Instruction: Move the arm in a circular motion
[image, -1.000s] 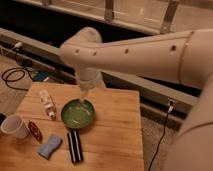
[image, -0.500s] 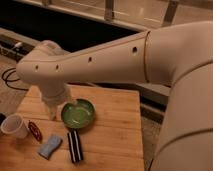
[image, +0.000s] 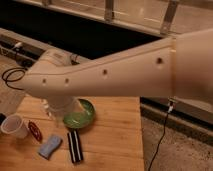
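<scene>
The cream-white arm (image: 115, 70) fills the middle of the camera view. It reaches from the right edge to a rounded joint (image: 50, 65) at the left. Small dark holes run along it, and a thin gold seam ring (image: 172, 65) shows near the right. From the joint a short segment drops to the wooden table (image: 115, 135). The gripper (image: 61, 115) hangs at its end, just left of a green bowl (image: 82, 117) and visible below the arm.
On the table are a white cup (image: 14, 126), a red item (image: 35, 131), a blue sponge (image: 49, 146) and a black striped bar (image: 75, 146). A black cable (image: 10, 75) lies coiled on the floor at left. Another cable (image: 161, 137) hangs at right. A dark ledge runs behind.
The arm's joint swung from upper centre to the left and lower. The arm now looms larger, hiding part of the bowl and the white bottle seen earlier.
</scene>
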